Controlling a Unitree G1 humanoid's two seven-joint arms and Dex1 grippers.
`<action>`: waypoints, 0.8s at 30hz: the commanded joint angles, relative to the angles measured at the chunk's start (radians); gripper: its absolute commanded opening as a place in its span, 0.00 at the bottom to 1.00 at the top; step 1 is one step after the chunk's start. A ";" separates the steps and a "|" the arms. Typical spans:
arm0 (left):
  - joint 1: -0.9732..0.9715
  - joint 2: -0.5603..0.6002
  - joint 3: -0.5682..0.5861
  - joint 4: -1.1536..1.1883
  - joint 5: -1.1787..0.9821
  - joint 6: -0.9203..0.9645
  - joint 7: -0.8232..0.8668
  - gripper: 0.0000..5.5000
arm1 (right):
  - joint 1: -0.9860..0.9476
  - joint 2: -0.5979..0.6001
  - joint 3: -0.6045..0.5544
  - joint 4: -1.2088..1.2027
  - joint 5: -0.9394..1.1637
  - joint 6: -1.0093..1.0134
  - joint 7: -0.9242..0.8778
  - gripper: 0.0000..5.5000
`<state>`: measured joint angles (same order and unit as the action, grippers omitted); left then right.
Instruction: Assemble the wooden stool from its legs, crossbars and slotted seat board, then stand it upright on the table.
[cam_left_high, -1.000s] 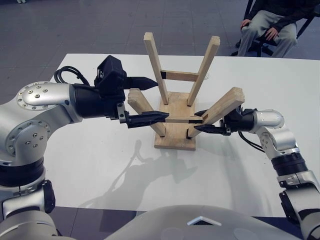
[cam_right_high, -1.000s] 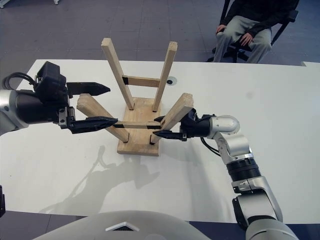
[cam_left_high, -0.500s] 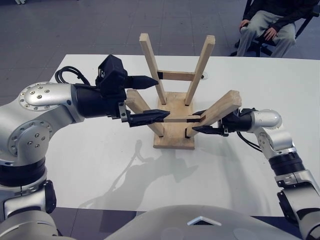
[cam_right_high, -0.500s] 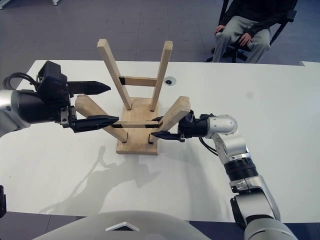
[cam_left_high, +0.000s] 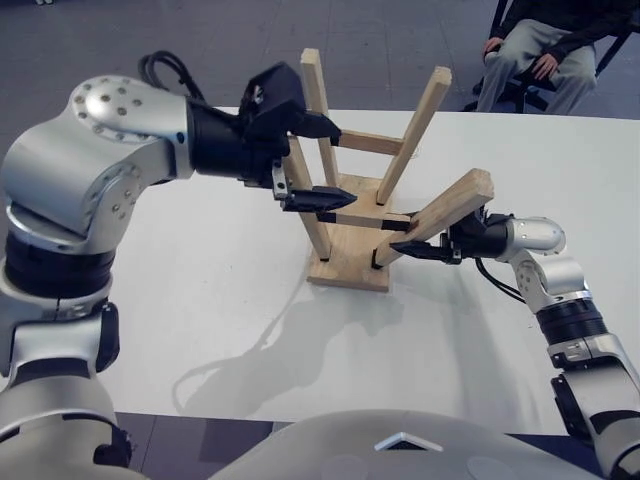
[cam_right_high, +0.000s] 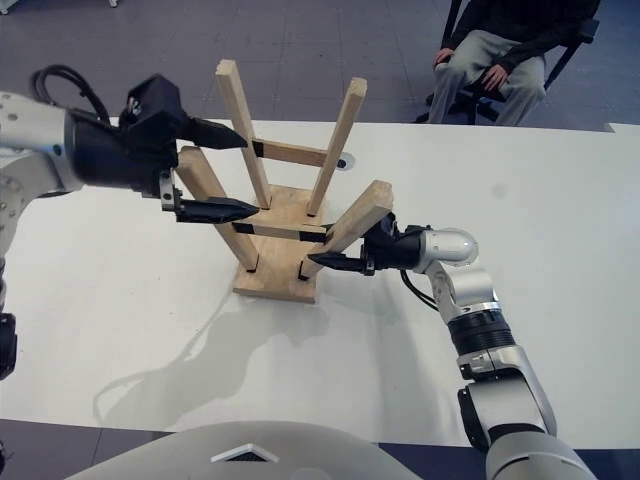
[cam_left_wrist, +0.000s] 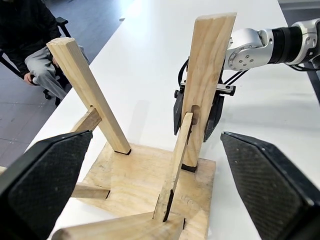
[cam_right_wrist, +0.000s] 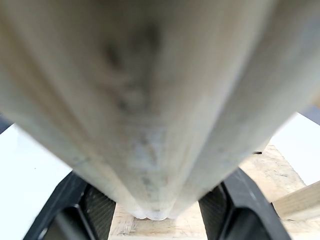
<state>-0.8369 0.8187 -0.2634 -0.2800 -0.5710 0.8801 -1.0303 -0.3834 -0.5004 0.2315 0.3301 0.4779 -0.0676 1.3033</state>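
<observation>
The wooden stool stands upside down, its seat board on the white table and its legs pointing up. Two far legs are joined by a crossbar. A second crossbar links the two near legs. My right gripper is shut on the near right leg, about halfway up, by the crossbar. My left gripper is open, one finger above and one below, straddling the near left leg. In the left wrist view its pads frame the stool.
The table has free room to the left, right and front of the stool. A small round hole sits in the tabletop behind the stool. A person sits on a chair beyond the far right corner.
My left arm has swung in, carrying its open gripper forward and right by the near left leg. The stool has turned and shifted slightly right. The right gripper keeps its hold.
</observation>
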 joint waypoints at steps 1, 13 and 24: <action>-0.159 -0.138 -0.066 0.021 0.014 -0.105 -0.098 0.86 | 0.014 0.007 0.100 0.041 -0.152 0.027 0.012 0.37; 0.012 -0.035 0.080 -0.162 -0.024 -0.026 -0.116 0.86 | -0.005 -0.008 0.087 0.079 -0.152 -0.009 0.021 0.37; -0.024 0.052 0.176 -0.131 -0.047 -0.065 -0.141 0.86 | -0.011 -0.005 0.076 0.079 -0.165 -0.007 0.022 0.37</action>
<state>-0.7644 0.8747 -0.1077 -0.4487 -0.6142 0.8432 -1.1547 -0.4470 -0.4948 0.2653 0.3662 0.4062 -0.1081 1.3229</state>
